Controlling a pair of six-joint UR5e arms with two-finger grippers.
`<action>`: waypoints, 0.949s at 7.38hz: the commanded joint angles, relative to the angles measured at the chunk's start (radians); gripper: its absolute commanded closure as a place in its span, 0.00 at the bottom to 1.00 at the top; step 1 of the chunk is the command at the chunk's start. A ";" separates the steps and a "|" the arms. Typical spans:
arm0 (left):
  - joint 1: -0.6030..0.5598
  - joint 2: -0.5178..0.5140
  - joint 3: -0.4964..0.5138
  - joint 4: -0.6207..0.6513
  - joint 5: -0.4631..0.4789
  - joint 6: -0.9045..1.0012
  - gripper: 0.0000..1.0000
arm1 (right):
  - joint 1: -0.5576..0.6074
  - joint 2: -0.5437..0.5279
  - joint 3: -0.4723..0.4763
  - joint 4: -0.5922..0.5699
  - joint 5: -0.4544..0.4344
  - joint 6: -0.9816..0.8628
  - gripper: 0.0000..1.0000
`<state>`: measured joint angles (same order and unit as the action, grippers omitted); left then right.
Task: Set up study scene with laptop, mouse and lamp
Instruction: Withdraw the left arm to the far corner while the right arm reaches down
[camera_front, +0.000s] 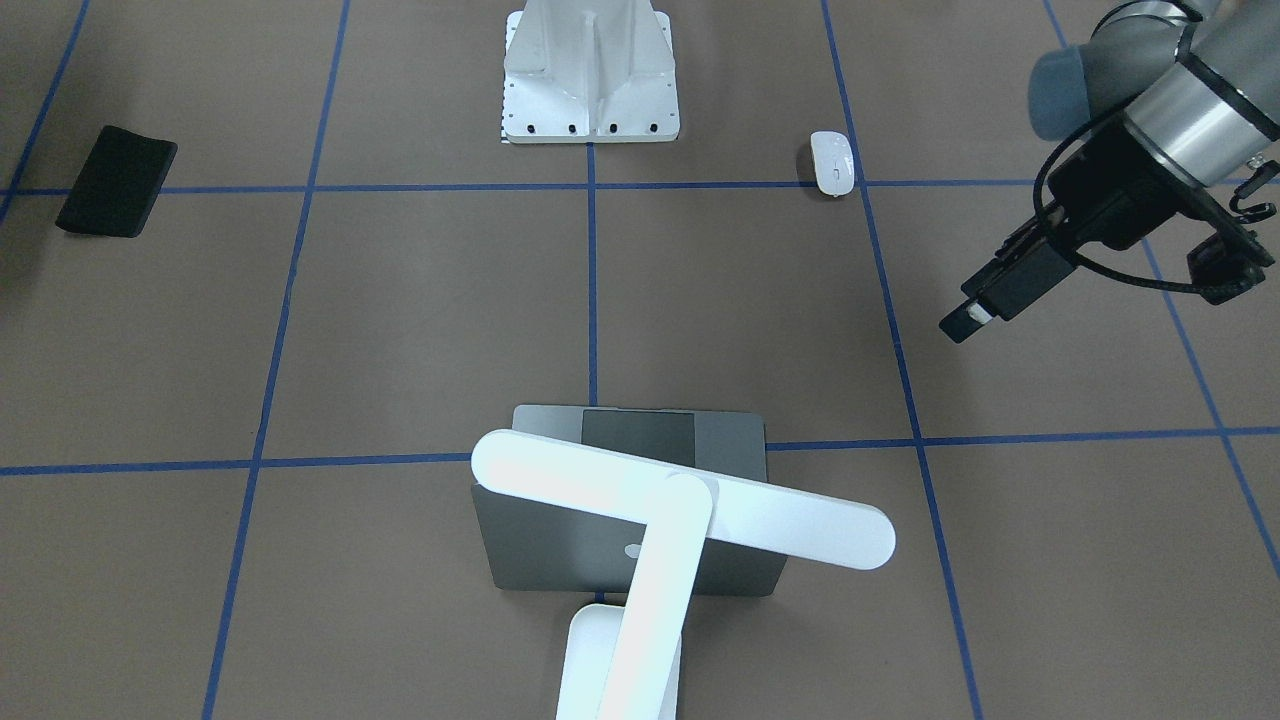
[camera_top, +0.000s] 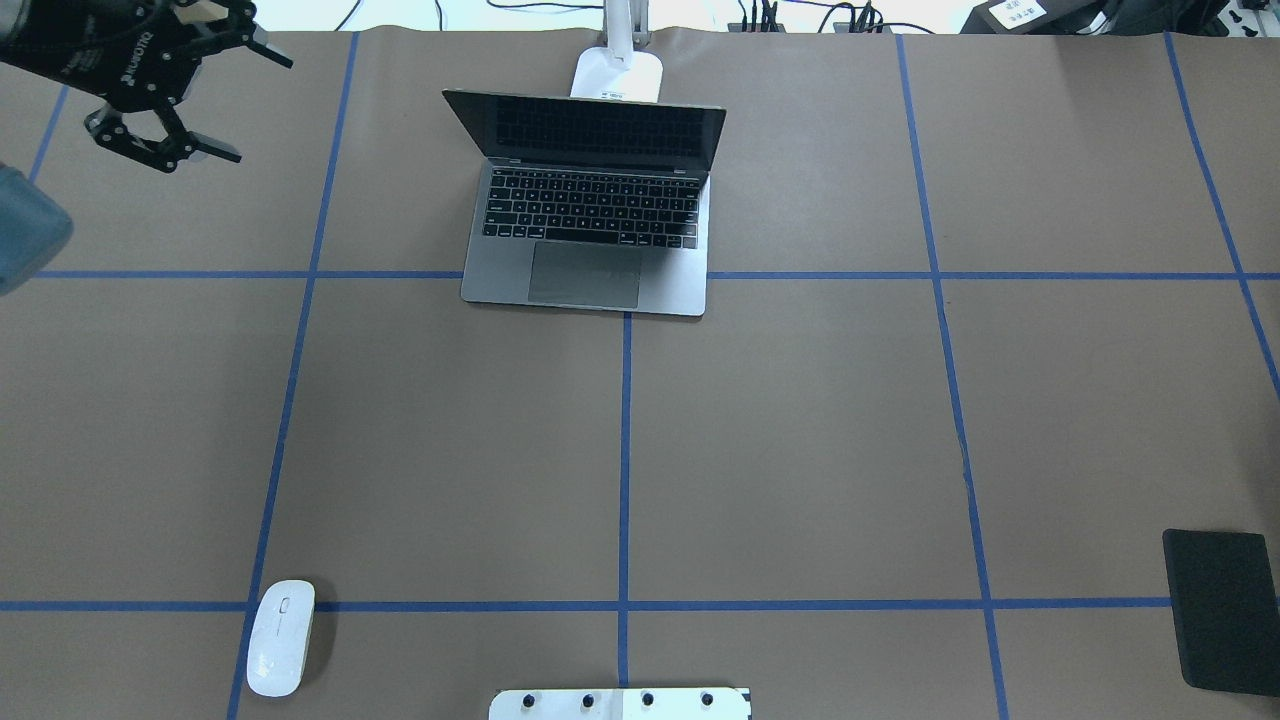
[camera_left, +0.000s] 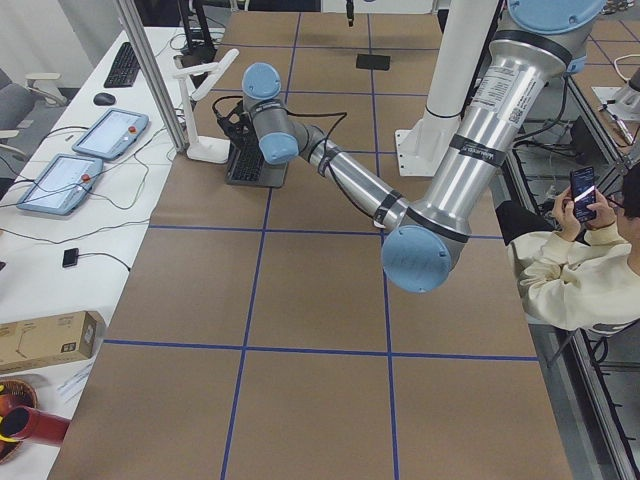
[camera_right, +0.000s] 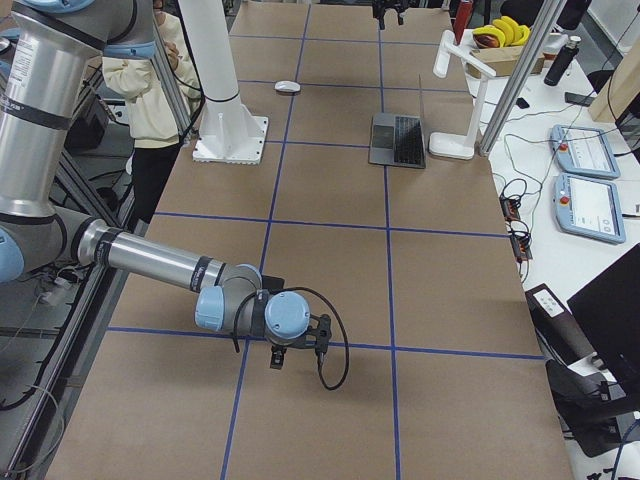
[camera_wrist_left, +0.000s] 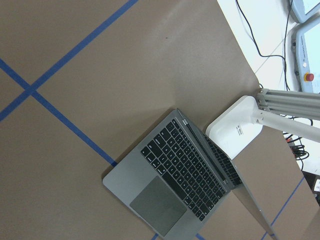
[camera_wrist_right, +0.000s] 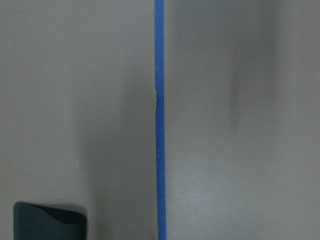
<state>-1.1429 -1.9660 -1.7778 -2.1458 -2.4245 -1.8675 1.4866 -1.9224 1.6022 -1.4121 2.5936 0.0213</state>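
Note:
The laptop (camera_top: 590, 205) stands open at the far middle of the table, screen dark; it also shows in the left wrist view (camera_wrist_left: 175, 190). The lamp (camera_front: 680, 505) stands just behind it, its bar head over the lid, its flat base (camera_top: 618, 75) at the far edge. The mouse (camera_top: 280, 637) lies on the near left by a blue tape line, far from the laptop. My left gripper (camera_top: 262, 110) is open and empty, raised over the far left, left of the laptop. My right gripper (camera_right: 283, 357) shows only in the exterior right view, low over the table; it is open and empty.
A flat black pad (camera_top: 1220, 610) lies at the near right, its corner in the right wrist view (camera_wrist_right: 47, 220). The white ribbed pedestal (camera_front: 590, 70) stands at the near middle edge. A seated person (camera_left: 570, 260) is beside the table. Blue tape lines grid the brown tabletop.

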 joint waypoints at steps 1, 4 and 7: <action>-0.001 0.018 -0.035 -0.005 -0.019 0.068 0.00 | -0.052 -0.003 -0.060 0.002 0.202 -0.010 0.00; 0.003 0.018 -0.077 -0.003 -0.019 0.083 0.00 | -0.219 0.003 -0.061 0.002 0.314 -0.003 0.00; 0.005 0.018 -0.107 0.000 -0.018 0.102 0.00 | -0.333 0.003 -0.080 0.001 0.319 0.002 0.00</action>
<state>-1.1387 -1.9481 -1.8691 -2.1465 -2.4426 -1.7691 1.1962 -1.9191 1.5277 -1.4110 2.9111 0.0217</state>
